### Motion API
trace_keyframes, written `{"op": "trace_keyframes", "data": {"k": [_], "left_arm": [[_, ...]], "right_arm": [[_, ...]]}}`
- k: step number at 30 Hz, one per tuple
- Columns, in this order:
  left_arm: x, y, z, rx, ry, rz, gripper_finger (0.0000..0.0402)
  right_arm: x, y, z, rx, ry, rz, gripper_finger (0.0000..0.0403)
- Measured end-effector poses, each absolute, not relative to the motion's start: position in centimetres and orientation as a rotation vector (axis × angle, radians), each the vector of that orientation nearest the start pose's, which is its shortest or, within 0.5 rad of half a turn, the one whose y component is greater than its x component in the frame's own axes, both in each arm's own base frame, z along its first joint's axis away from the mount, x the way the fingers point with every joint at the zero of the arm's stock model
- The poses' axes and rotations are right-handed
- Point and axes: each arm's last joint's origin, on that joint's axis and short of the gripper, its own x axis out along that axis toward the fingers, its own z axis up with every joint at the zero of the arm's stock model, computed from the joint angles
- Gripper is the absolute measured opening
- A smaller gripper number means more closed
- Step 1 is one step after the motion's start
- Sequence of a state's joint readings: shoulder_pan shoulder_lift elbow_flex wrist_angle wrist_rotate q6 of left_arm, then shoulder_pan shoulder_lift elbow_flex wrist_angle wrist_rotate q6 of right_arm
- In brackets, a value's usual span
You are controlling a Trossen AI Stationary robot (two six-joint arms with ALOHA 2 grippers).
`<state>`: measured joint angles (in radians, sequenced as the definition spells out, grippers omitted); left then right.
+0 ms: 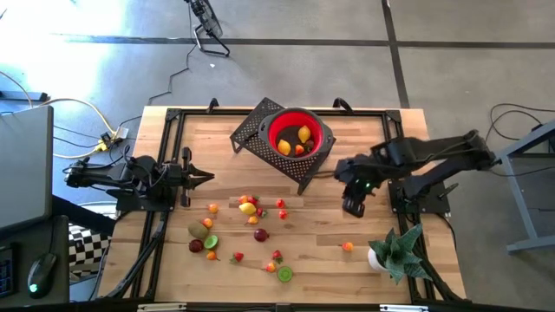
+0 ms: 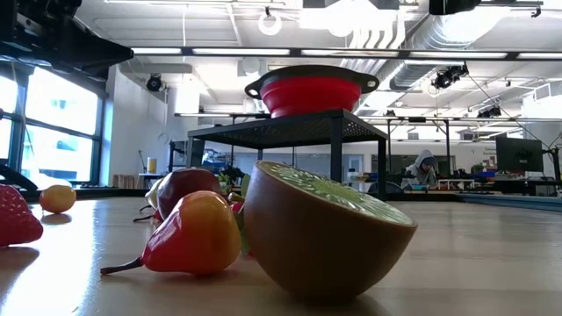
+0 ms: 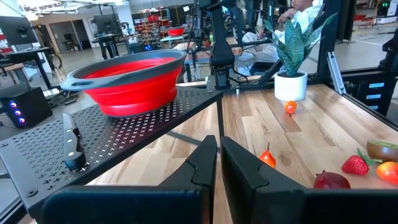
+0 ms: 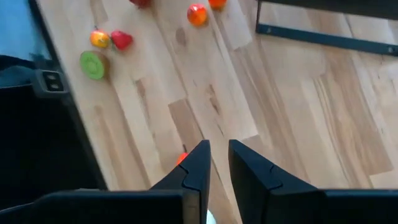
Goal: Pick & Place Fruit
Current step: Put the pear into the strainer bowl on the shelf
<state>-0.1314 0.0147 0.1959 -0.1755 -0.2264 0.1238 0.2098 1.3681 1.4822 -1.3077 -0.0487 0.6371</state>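
From above, the red bowl (image 1: 300,136) sits on a black perforated stand (image 1: 260,134) and already holds a few pieces of fruit (image 1: 297,142), yellow, orange and red. Most of the fruit lies loose on the surface (image 1: 321,260), well apart from the bowl, between the two arms, with one orange piece (image 1: 348,246) alone near the potted plant (image 1: 396,251). The left gripper (image 1: 201,177) waits at the surface's left side, its fingers pressed together and empty, the scattered fruit just ahead of them. The right gripper (image 1: 353,201) hangs over bare wood beside the stand, the lone orange piece a little beyond its fingers.

At table height, a halved kiwi (image 2: 327,230), a red-yellow pear-like fruit (image 2: 191,233) and a strawberry (image 2: 18,215) lie on the wood, the bowl high behind them.

From the left wrist, the left fingers (image 3: 202,163) are closed on nothing; the bowl stands ahead to one side, several fruits to the other.

From the right wrist, the right fingers (image 4: 198,163) stand nearly together with a narrow gap and nothing between them; an orange fruit (image 4: 181,158) peeks out just beside one finger.

By my judgement the task is early: a handful placed, well over a dozen left.
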Motion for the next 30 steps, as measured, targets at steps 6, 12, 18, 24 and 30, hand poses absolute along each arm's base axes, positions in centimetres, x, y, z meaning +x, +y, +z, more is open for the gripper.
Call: {"op": "trace_keyframes", "data": {"k": [6,12,18,24,30], "left_arm": [[8.2,-0.4,21.1,0.123,0.0,0.095,0.0019],[8.2,-0.4,21.1,0.124,0.0,0.095,0.0019],[8.2,-0.4,21.1,0.125,-0.001,0.095,0.0019],[8.2,-0.4,21.1,0.125,-0.001,0.095,0.0019],[8.2,-0.4,21.1,0.124,-0.001,0.095,0.0019]], "right_arm": [[25.4,7.6,33.3,0.379,1.333,-0.184,0.005],[26.4,9.9,31.0,0.403,1.456,-0.237,0.005],[26.1,12.5,30.0,0.454,1.505,-0.272,0.005],[25.7,14.3,30.0,0.494,1.464,-0.306,0.0036],[26.2,15.0,30.0,0.513,1.392,-0.261,0.0005]]}}
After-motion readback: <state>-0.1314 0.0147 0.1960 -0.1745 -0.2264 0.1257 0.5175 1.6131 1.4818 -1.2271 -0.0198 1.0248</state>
